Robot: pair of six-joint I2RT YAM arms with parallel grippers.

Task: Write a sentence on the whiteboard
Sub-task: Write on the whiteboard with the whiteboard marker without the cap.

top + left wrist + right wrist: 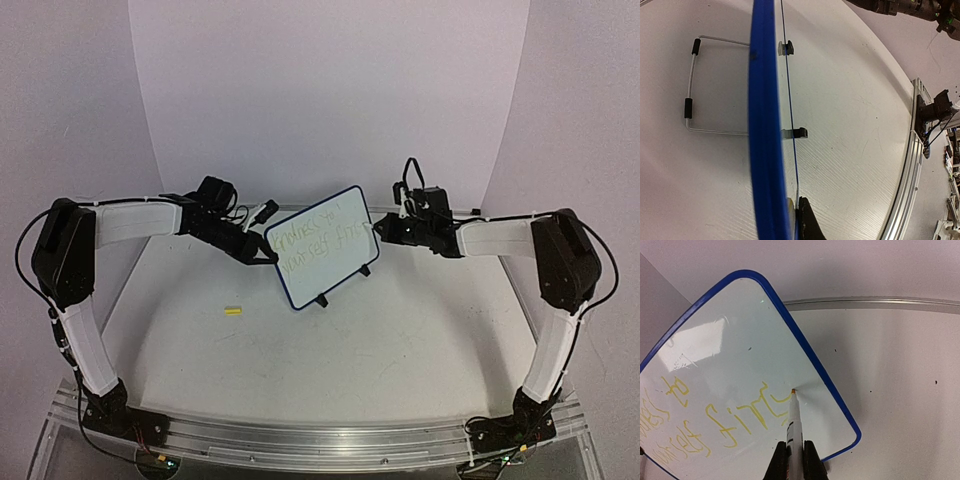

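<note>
Right gripper (796, 456) pinched the marker (792, 415) against the whiteboard (740, 330) near its 3 o'clock rim. Left gripper (257, 247) clamped the 9 o'clock rim. I judged overtravel could run strokes off-board.

Whiteboard (320, 283) propped on table (390, 345), two-line sentence (322, 243) on it, yellow piece (233, 311) nearby

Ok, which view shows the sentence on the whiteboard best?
Right wrist: the yellow sentence is close and large with clear strokes, though its left end is cut off. Top external shows both lines whole but small and faint. Left wrist sees the whiteboard edge-on, no writing.
</note>
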